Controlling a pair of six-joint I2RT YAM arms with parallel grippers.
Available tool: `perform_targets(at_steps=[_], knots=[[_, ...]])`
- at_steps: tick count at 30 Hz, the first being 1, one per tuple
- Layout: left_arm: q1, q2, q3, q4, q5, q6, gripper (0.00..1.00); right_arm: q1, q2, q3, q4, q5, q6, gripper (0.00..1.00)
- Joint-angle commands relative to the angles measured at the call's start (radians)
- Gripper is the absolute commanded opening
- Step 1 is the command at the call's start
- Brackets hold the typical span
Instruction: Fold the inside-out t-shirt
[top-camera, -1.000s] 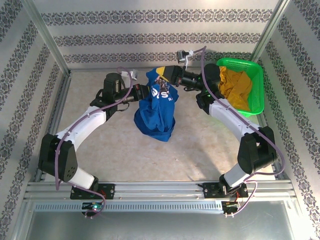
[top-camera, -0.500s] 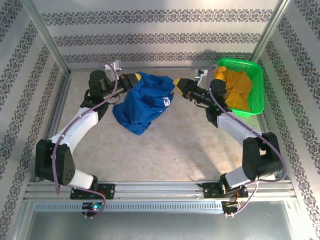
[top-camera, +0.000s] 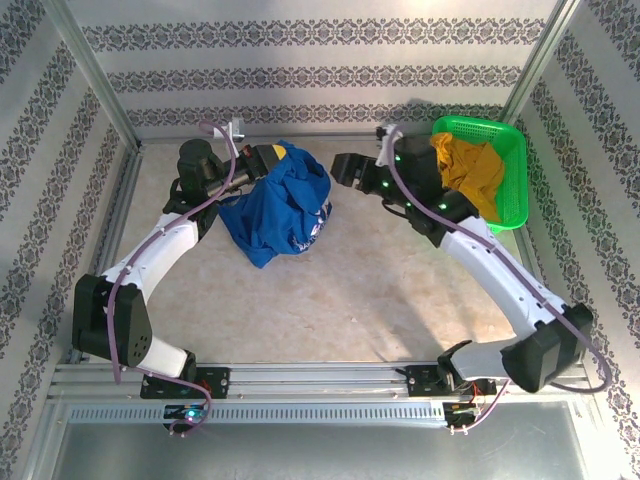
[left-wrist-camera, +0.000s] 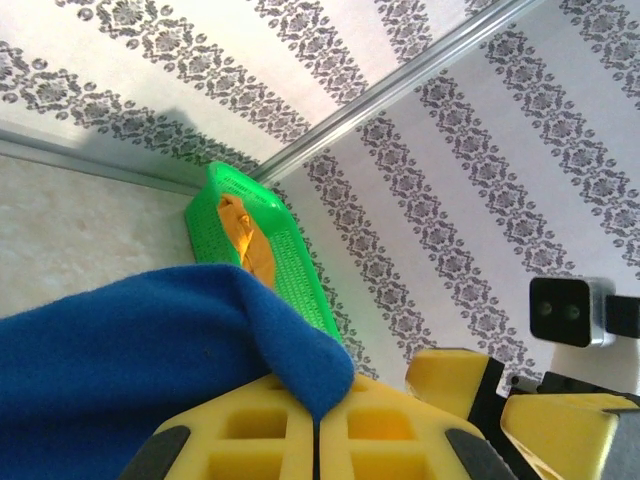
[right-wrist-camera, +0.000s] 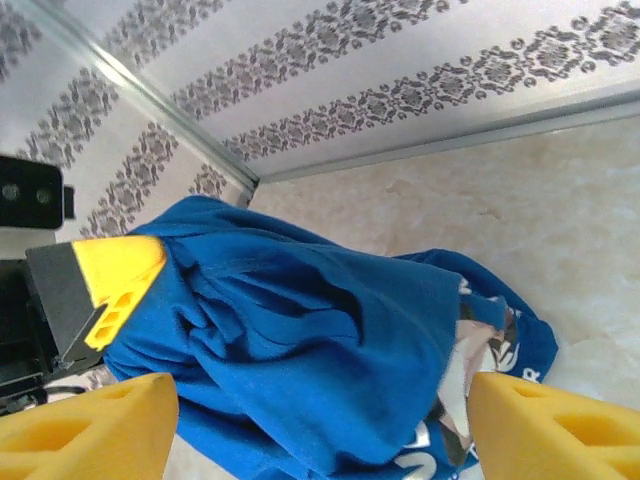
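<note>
Overhead: the inside-out t-shirt (top-camera: 275, 205) is hanging bunched above the far-left worktop (top-camera: 350, 290).
Left wrist: the left fingers (left-wrist-camera: 250, 430) are pinching its blue edge.
Right wrist: the right fingers (right-wrist-camera: 100, 420) are standing spread, empty.
Judged step: spreading out. The next move calls for gripping an opposite edge.

High rear overview, downward — two close opposing wrist views, shared t-shirt (right-wrist-camera: 300, 340)

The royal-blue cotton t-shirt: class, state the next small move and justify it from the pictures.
Probably the open right gripper should reach across and take a free edge of the royal-blue cotton t-shirt: only the shut left gripper pinches it, so it hangs bunched over the beige table, unspread.
</note>
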Motion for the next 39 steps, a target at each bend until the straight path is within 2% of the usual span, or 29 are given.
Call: perform_targets(at_steps=[1,8,10,11,12,14,15,17,18,19,22,26,32,35,39], knots=[[0.003,-0.011,0.036,0.081,0.046,-0.025,0.0,0.024,0.099,0.08,-0.161,0.088,-0.152,0.79],[0.0,-0.024,0.034,0.104,0.06,-0.062,0.0,0.031,0.301,0.265,-0.178,0.022,-0.192,0.8],[0.0,-0.029,0.03,0.112,0.061,-0.07,0.0,0.029,0.366,0.316,-0.18,-0.005,-0.195,0.74],[0.0,-0.029,0.028,0.116,0.058,-0.075,0.0,0.027,0.394,0.337,-0.184,-0.021,-0.195,0.68],[0.001,-0.029,0.023,0.123,0.056,-0.081,0.0,0.024,0.423,0.364,-0.195,-0.042,-0.198,0.53],[0.001,-0.032,0.013,0.126,0.05,-0.087,0.0,0.018,0.445,0.401,-0.219,-0.07,-0.205,0.13],[0.004,-0.034,0.01,0.11,0.037,-0.082,0.0,0.01,0.435,0.414,-0.228,-0.087,-0.201,0.0],[0.009,-0.044,0.004,0.025,-0.011,-0.06,0.0,-0.002,0.382,0.415,-0.229,-0.107,-0.173,0.0],[0.013,-0.052,0.008,-0.06,-0.049,-0.041,0.11,-0.008,0.342,0.417,-0.224,-0.127,-0.149,0.0],[0.015,-0.06,0.013,-0.134,-0.08,-0.019,0.39,-0.007,0.298,0.417,-0.219,-0.13,-0.131,0.0],[0.015,-0.1,0.013,-0.281,-0.15,0.032,1.0,0.002,0.192,0.422,-0.216,-0.122,-0.08,0.0],[0.015,-0.151,0.029,-0.429,-0.202,0.008,1.0,0.017,0.098,0.433,-0.207,-0.091,-0.023,0.0],[0.004,-0.196,0.096,-0.493,-0.247,-0.197,1.0,0.028,0.053,0.434,-0.181,-0.043,0.008,0.0],[-0.035,-0.183,0.217,-0.622,-0.32,-0.233,1.0,0.026,0.052,0.373,-0.168,-0.024,0.023,0.0],[-0.129,-0.142,0.378,-0.785,-0.463,-0.272,1.0,0.039,0.034,0.224,-0.09,-0.01,0.054,0.0]])
